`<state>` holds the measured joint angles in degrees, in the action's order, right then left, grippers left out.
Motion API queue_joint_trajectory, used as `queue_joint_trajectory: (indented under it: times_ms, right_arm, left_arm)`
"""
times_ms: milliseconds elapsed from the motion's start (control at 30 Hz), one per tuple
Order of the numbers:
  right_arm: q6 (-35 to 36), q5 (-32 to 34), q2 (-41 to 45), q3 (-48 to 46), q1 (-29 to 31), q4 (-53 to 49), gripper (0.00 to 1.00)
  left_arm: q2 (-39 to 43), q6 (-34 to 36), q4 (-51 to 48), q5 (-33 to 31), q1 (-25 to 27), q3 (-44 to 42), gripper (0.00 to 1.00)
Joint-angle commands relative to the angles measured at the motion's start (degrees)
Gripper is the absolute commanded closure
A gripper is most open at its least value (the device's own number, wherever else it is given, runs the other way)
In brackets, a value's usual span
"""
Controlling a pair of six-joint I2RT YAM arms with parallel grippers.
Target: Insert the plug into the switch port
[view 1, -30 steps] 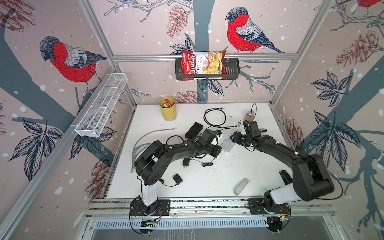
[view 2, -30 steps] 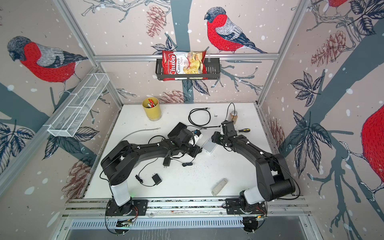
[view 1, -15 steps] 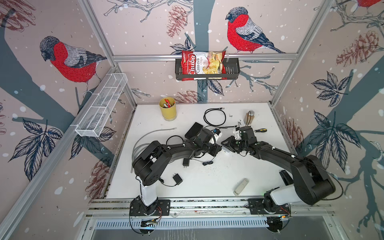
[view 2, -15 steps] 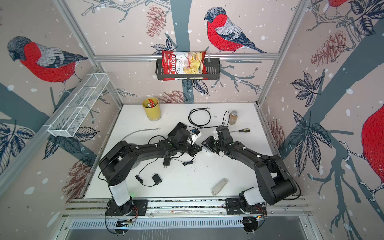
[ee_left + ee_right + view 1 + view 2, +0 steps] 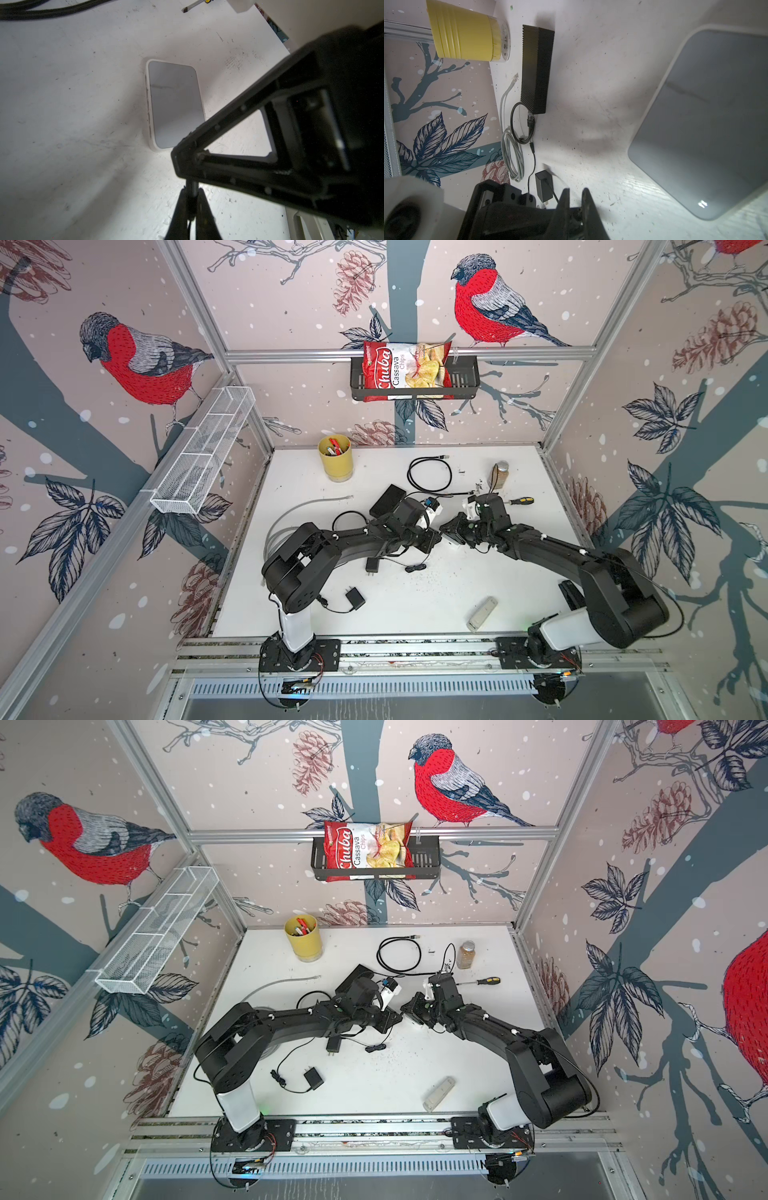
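Left end effector (image 5: 191, 194) pinches plug (image 5: 193, 184), right end effector (image 5: 575, 192) barely open; yellow cup (image 5: 336, 467) holds markers (image 5: 335, 446).

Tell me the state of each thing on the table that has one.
left gripper: jaws shut on the plug
plug: outside the switch
switch: lying flat, visible ports empty
right gripper: jaws narrowly apart, empty
yellow cup: upright, pens inside
bottle: upright, capped
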<state>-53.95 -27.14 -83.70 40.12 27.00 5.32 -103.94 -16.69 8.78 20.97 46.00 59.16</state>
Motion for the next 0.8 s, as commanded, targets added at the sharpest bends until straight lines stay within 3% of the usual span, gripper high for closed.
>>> queue_joint_trajectory:
  times_ms: [0, 300, 467, 767]
  right_arm:
    - [-0.12, -0.42, 0.74, -0.33, 0.31, 1.36, 0.85]
    - [0.27, -0.54, 0.38, -0.3, 0.68, 0.75, 0.98]
    - [0.65, 0.21, -0.1, -0.05, 0.46, 0.02, 0.98]
    - [0.89, 0.77, -0.75, 0.13, -0.15, -0.49, 0.98]
  left_arm:
    - [0.55, -0.7, 3.16, 0.12, -0.21, -0.26, 1.0]
    - [0.4, -1.29, 4.31, 0.09, -0.39, -0.86, 0.99]
    - [0.98, -1.85, 5.08, -0.6, -0.56, -1.67, 0.72]
    - [3.29, -2.22, 8.41, -1.15, -0.65, -5.9, 0.68]
